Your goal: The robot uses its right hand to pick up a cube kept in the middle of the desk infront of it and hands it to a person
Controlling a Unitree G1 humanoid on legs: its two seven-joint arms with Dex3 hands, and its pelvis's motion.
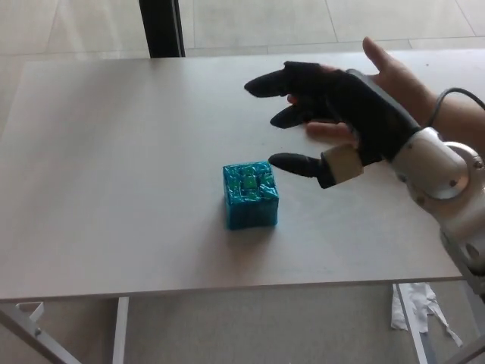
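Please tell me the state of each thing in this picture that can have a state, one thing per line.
cube: resting flat on the desk, not held, untouched.
right hand: open, fingers apart, beside the cube, holding nothing.
person's hand: open, palm up, mostly hidden behind the right hand.
left hand: not in view.

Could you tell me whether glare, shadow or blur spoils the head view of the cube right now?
In the head view, the cube is sharp enough, its wrapping showing small glints; the desk is unevenly lit, with soft shadows by the cube and on the desk's left; the right robot hand is reasonably crisp, fingers apart, partly hiding a person's hand.
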